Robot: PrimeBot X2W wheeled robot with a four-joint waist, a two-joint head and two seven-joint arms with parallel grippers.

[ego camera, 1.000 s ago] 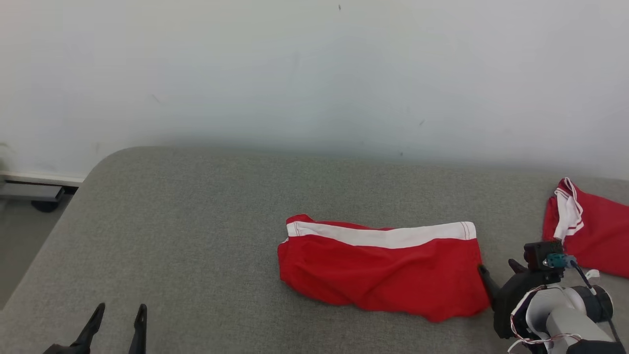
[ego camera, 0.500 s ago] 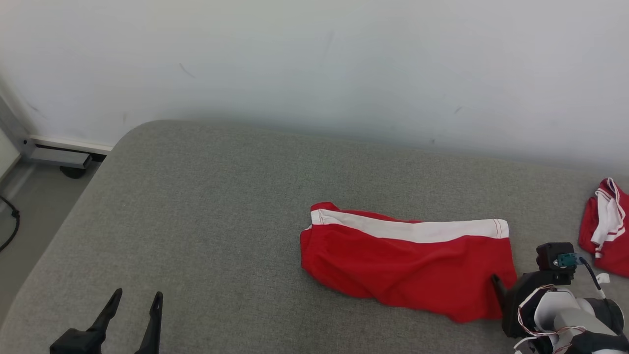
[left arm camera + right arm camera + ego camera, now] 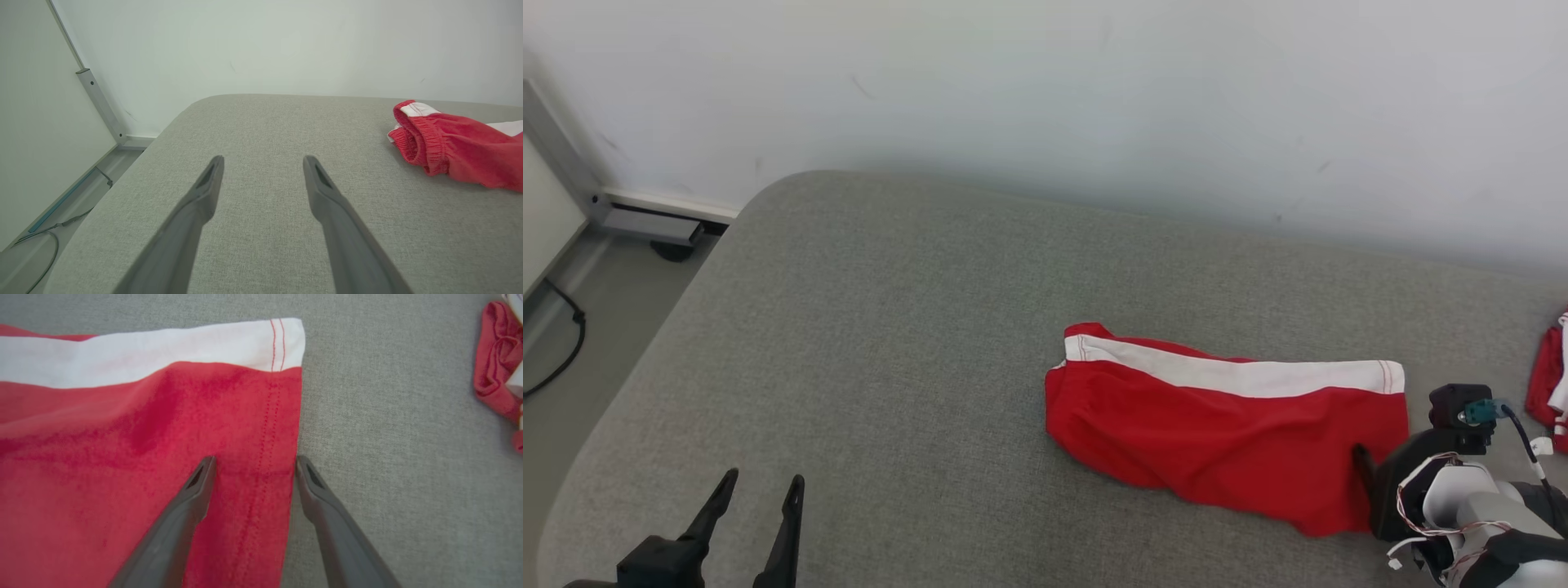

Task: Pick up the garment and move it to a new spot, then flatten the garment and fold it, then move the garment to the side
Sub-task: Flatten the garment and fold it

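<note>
Head view: a red fabric pair of shorts with a white side stripe (image 3: 1225, 433) lies flat on a grey fabric-covered counter (image 3: 890, 327), toward 4 o'clock of the picture, stripe on its far side. The right jaws sit at the garment's 3 o'clock end, one dark finger (image 3: 1362, 461) showing against the red cloth there. The left jaws wait at 7 o'clock, their fingers (image 3: 715, 506) spread apart, well apart from the shorts. A second red and white bundle of cloth (image 3: 1553, 384) lies at the 3 o'clock edge. A white wall (image 3: 1045, 82) runs behind the counter. Past the counter's rounded corner at 10 o'clock are a grey floor (image 3: 596, 310), a metal rail (image 3: 654, 220) and a black cable (image 3: 568, 343).

Left wrist view: the left jaws stand wide and hold nothing, bare grey cloth between them. The shorts (image 3: 453, 151) lie at 2 o'clock, elastic waist facing the jaws. The counter edge falls away at 9 o'clock beside a pale panel (image 3: 36, 122).

Right wrist view: the right jaws are parted and astride the shorts' (image 3: 143, 437) stitched hem, one finger (image 3: 192, 498) over red cloth, the other (image 3: 314, 494) just beside the edge over grey. Open counter stretches from 1 to 5 o'clock, up to the other bundle (image 3: 496, 367).
</note>
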